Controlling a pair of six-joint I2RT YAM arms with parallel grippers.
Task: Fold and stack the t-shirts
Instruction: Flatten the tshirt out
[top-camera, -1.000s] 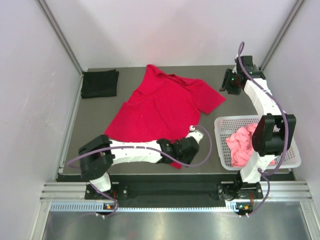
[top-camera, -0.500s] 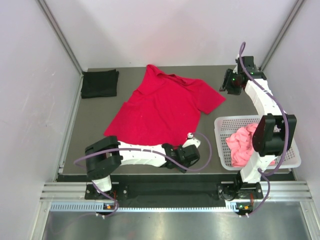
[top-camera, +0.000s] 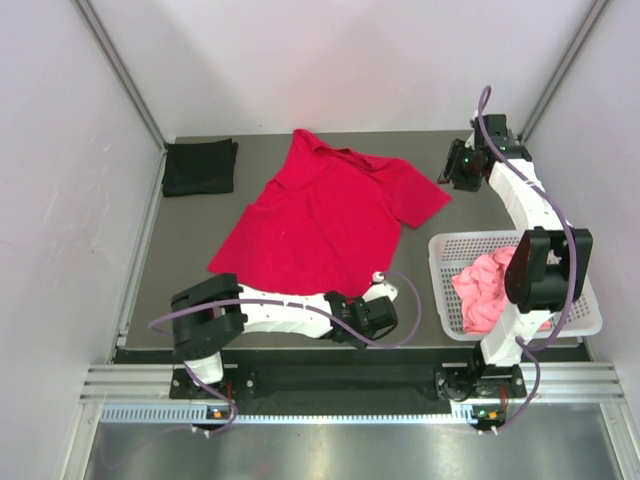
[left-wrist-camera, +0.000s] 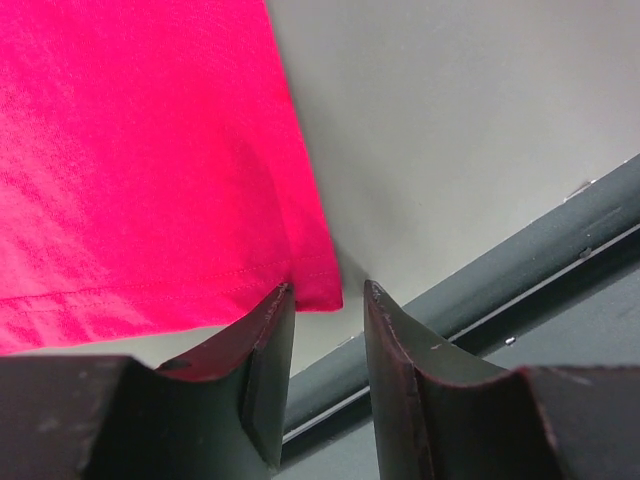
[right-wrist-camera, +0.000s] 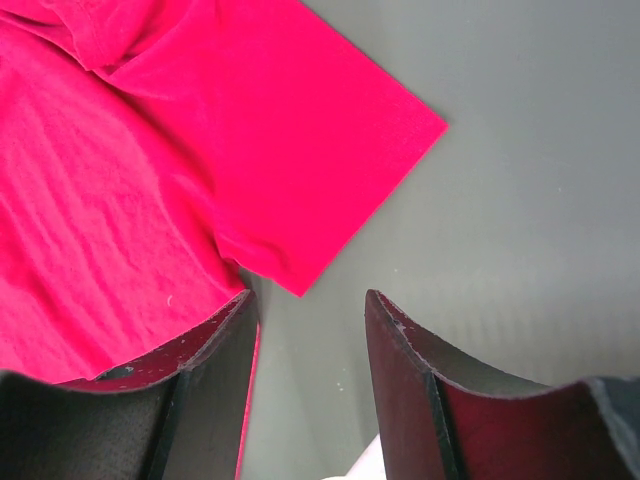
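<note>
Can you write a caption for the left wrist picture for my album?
Open left gripper at a hem corner of the red shirt, near the table edge.

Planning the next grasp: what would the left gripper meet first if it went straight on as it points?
Likely the hem corner of the red t-shirt, just ahead of the open fingers of the left gripper, then the table beneath; depth is unclear.

Pale lilac walls (top-camera: 60, 200) enclose a grey tabletop (top-camera: 190, 240) edged by aluminium rails (top-camera: 340, 400).
</note>
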